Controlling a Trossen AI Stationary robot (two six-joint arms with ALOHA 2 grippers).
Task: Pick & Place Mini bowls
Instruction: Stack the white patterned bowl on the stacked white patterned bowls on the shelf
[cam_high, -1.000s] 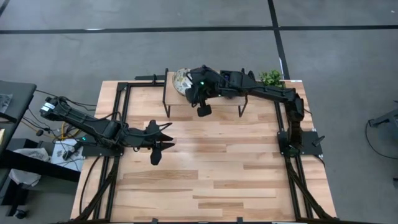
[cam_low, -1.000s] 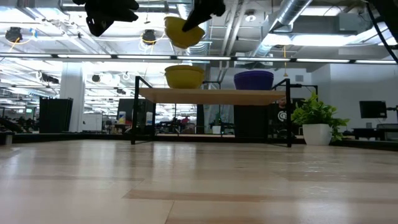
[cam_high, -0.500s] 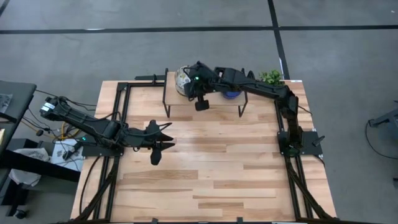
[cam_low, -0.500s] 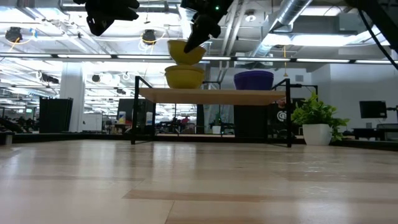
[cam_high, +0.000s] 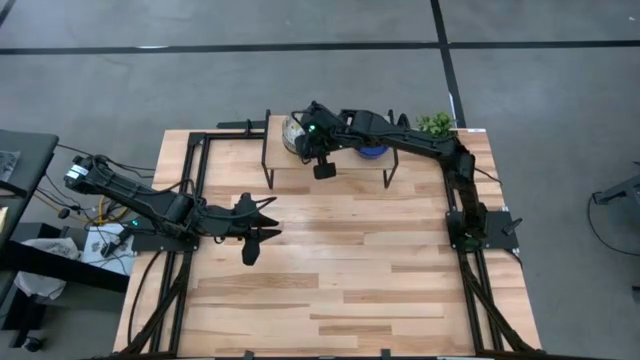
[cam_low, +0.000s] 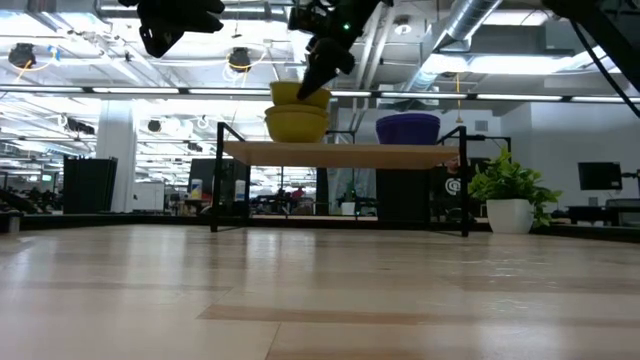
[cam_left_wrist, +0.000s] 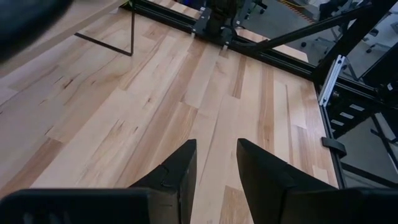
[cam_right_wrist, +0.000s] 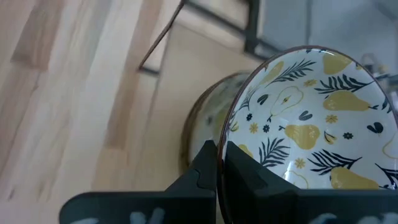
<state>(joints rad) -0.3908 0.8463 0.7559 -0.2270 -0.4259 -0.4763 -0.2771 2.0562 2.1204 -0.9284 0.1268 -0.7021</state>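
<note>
On the pale plank bench (cam_high: 340, 280), a small raised shelf (cam_high: 330, 165) at the far edge carries the bowls. The left pincer (cam_left_wrist: 214, 163) waits mid-bench, narrowly parted and empty. The right pincer (cam_right_wrist: 219, 163) pinches the thin rim of a patterned bowl (cam_right_wrist: 305, 118), glossy with leaf-and-pear print, seated onto another patterned bowl (cam_low: 296, 124) beside the blue bowl (cam_low: 408, 129). Releasing off-centre, I judge, could leave the slick glazed bowl tilted or sliding.
</note>
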